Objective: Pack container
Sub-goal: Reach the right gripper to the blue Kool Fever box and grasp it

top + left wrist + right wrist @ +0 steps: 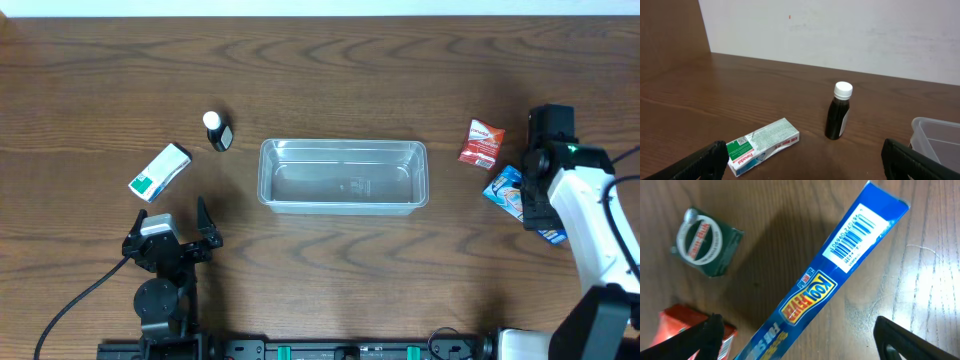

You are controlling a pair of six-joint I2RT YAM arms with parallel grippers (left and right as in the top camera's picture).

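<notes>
Container [343,176] mid-table, well left of right claw [800,336]

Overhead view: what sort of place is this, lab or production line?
Likely a robot lab test bench: left arm and right arm at a wood-grain table, plain white wall, carton and bottle laid out beside a clear container.

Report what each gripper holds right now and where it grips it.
Nothing is held. The left gripper stands open short of the white box. The right gripper is open, its fingers either side of the blue packet, not closed on it.
</notes>
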